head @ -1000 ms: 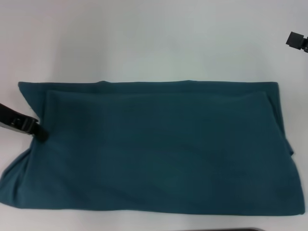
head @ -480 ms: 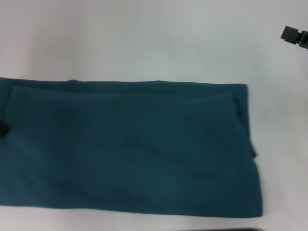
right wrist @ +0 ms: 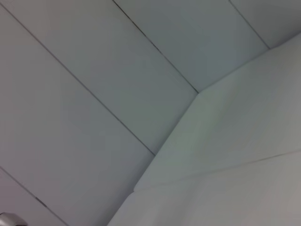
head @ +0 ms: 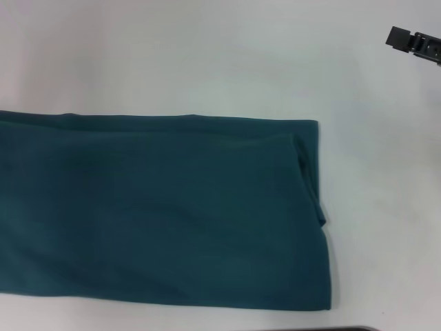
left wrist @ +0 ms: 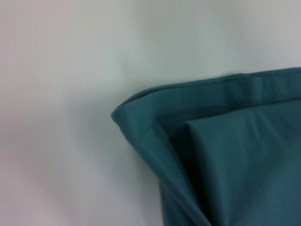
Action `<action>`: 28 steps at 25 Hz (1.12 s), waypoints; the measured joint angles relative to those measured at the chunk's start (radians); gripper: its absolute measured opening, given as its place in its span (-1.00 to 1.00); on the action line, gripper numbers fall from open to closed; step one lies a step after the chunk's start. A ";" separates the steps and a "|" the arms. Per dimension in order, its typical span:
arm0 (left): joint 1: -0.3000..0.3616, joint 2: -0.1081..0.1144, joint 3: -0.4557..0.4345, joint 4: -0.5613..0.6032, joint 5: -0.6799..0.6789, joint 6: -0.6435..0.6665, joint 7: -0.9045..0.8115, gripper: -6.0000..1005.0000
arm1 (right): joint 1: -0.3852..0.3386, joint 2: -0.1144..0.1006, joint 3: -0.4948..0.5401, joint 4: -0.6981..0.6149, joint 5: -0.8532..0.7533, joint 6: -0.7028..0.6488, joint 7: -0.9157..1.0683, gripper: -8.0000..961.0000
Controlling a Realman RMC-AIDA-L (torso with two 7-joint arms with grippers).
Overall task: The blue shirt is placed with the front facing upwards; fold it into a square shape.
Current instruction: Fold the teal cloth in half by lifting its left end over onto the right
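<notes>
Head view: the white table [head: 207, 55] is filling the frame, and the blue shirt [head: 158, 214] is lying flat on it as a wide folded band, plain side up, running off the left edge. Its right end is showing a tucked inner layer. The right gripper [head: 413, 43] is hanging at the far right corner, well apart from the cloth; opening cannot be told. Left wrist view is showing a layered shirt corner [left wrist: 155, 113]; the left gripper itself is out of sight.
</notes>
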 joint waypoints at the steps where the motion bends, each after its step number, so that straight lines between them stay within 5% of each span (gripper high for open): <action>1: 0.000 0.000 0.000 0.000 0.000 0.000 0.000 -0.95 | 0.003 0.000 -0.004 0.000 0.000 0.003 0.003 0.62; 10: 0.003 0.022 -0.033 0.012 0.013 -0.001 -0.001 -0.95 | 0.007 -0.001 -0.020 0.000 0.002 0.014 0.017 0.62; 20: -0.009 -0.045 -0.103 -0.088 -0.057 0.149 0.025 -0.95 | 0.000 -0.006 -0.030 0.000 0.002 0.007 0.018 0.62; 23: -0.004 -0.082 -0.121 -0.173 -0.129 0.234 0.027 -0.95 | -0.001 -0.006 -0.031 0.000 0.002 0.006 0.016 0.62; 28: 0.011 -0.099 -0.133 -0.231 -0.210 0.293 0.018 -0.95 | -0.004 -0.007 -0.034 0.000 0.002 0.005 0.014 0.62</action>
